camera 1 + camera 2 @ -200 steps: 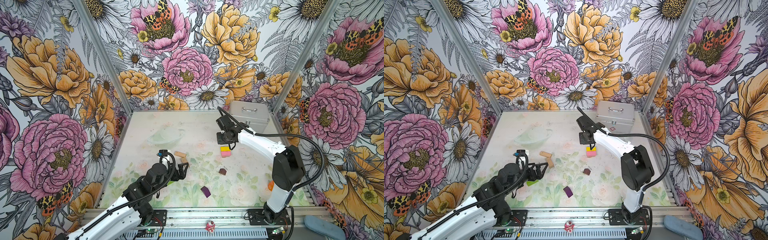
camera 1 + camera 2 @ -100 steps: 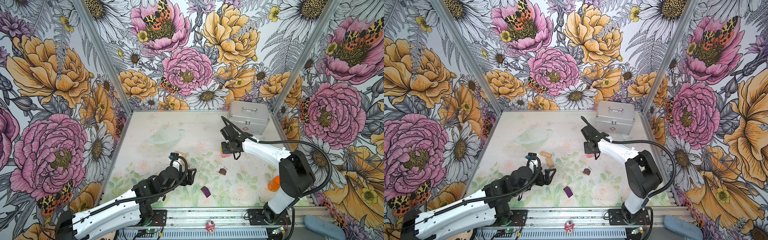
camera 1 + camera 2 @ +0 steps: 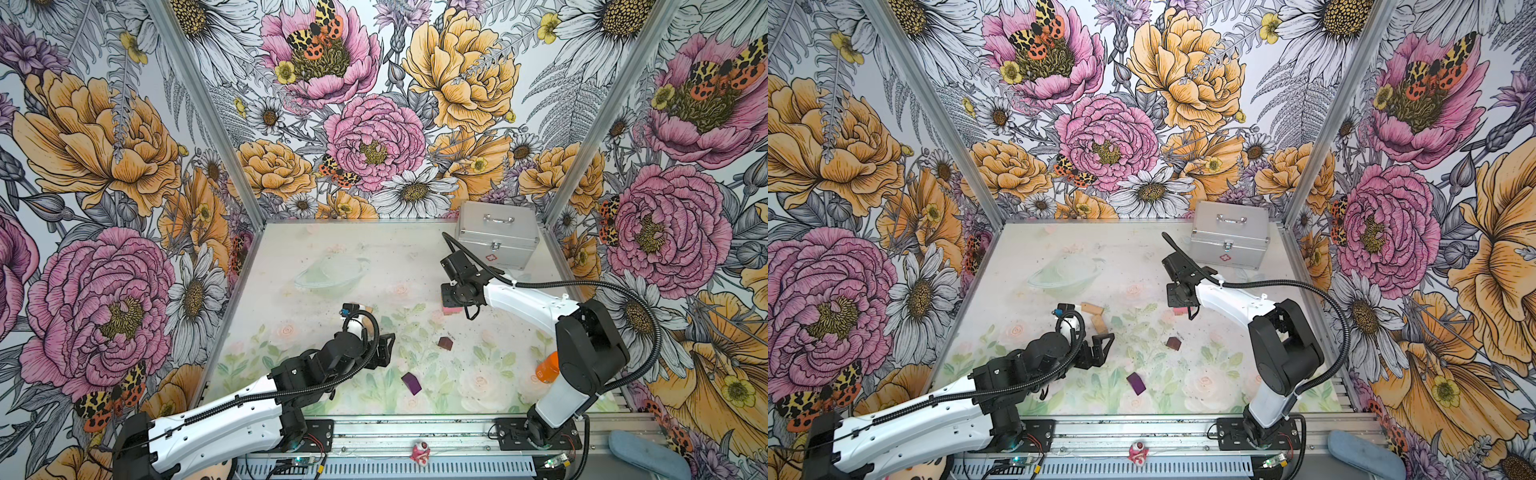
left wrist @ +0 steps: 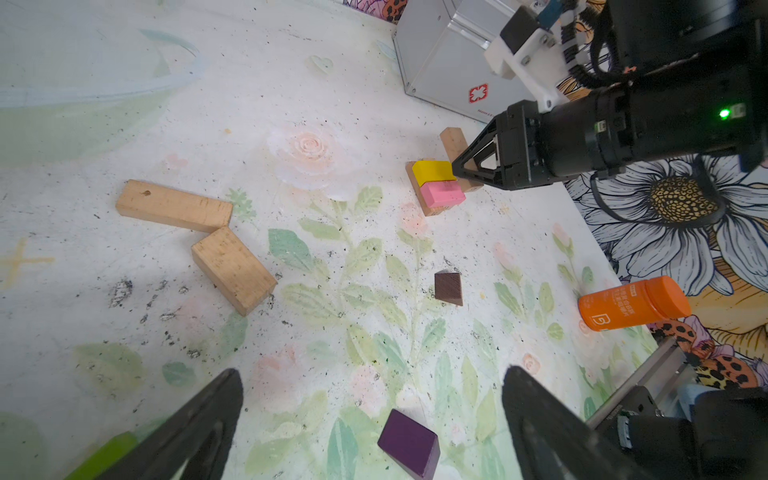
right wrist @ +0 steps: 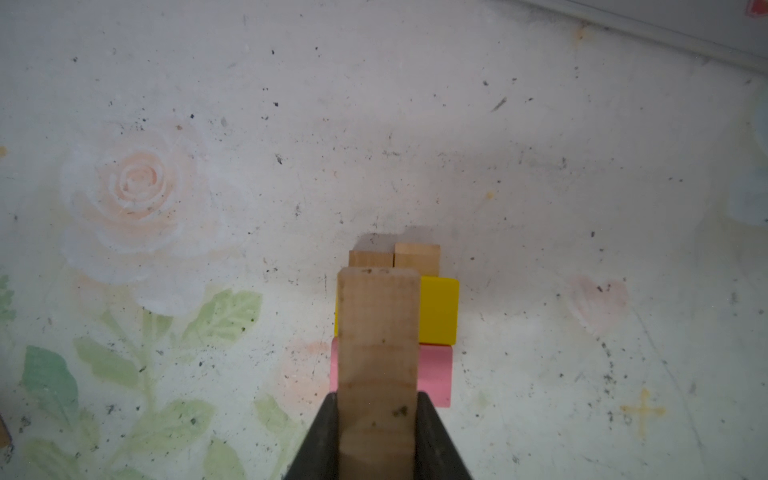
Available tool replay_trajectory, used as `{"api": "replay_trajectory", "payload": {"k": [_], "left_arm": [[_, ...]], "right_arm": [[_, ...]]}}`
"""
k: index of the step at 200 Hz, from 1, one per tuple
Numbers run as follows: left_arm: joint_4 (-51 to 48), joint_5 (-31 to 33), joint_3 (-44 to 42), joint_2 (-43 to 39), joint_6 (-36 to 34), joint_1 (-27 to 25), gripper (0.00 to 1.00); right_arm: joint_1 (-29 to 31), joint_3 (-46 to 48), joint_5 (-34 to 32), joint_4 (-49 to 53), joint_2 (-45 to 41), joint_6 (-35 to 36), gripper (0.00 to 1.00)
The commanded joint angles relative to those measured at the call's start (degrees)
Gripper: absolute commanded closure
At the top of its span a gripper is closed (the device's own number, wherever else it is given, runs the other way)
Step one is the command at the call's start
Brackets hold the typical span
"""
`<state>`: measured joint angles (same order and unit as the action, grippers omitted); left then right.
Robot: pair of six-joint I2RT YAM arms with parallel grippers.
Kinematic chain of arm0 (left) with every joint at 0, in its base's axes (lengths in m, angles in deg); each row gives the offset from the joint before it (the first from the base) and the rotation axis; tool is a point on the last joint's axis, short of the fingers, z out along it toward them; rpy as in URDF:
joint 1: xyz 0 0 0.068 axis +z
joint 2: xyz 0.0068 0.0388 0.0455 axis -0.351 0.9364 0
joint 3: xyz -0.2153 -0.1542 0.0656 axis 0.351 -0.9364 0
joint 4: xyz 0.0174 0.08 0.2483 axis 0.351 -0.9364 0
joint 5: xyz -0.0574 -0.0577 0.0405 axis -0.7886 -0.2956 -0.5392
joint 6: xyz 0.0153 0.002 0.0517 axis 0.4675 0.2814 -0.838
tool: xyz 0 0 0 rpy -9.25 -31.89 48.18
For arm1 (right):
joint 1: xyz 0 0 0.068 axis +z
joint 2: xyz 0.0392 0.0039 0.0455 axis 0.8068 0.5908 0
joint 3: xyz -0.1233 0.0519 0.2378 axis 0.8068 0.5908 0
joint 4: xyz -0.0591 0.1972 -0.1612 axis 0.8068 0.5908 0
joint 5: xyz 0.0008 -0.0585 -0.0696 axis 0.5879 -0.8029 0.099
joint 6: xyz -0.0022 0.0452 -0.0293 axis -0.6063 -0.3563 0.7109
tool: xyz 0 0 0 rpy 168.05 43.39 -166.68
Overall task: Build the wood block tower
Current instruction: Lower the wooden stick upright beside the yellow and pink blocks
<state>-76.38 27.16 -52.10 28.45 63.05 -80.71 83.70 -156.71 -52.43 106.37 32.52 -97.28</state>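
Observation:
The tower's start is a yellow block (image 5: 438,309) and a pink block (image 5: 434,374) lying side by side across two tan blocks (image 5: 417,259). My right gripper (image 5: 377,419) is shut on a plain tan block (image 5: 377,353), held crosswise right over the yellow and pink pair; whether it touches them I cannot tell. My left gripper (image 4: 372,374) hangs open and empty above the mat, a purple block (image 4: 409,442) just below it. A dark-brown block (image 4: 448,287), two loose tan blocks (image 4: 173,205) (image 4: 232,270) and a lime-green block (image 4: 104,455) lie apart.
A silver case (image 3: 496,237) stands at the back right, close behind the right gripper (image 3: 451,297). An orange bottle (image 3: 547,368) lies beside the right arm's base. A pale bowl (image 3: 328,272) shape is printed at the back left of the mat.
The right gripper has come forward and down with its tan block, onto the spot of the yellow and pink blocks. The left arm has stretched rightward toward the middle, still open.

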Motion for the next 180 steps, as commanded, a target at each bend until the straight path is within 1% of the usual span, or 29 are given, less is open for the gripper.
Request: {"api": "replay_trajectory", "payload": {"k": [1,111,180], "left_arm": [[1.57,1.48,-0.16,-0.31,0.07,-0.39,0.01],[1.93,1.49,-1.16,-0.49,-0.37,-0.16,0.01],[1.92,1.47,-1.24,-0.49,-0.40,-0.04,0.01]], "right_arm": [[-0.25,-0.05,1.00,-1.84,1.23,-1.41,0.74],[0.02,0.30,1.44,-2.19,4.06,-1.85,0.74],[-0.02,0.16,1.35,-2.18,4.30,-1.67,0.73]]}}
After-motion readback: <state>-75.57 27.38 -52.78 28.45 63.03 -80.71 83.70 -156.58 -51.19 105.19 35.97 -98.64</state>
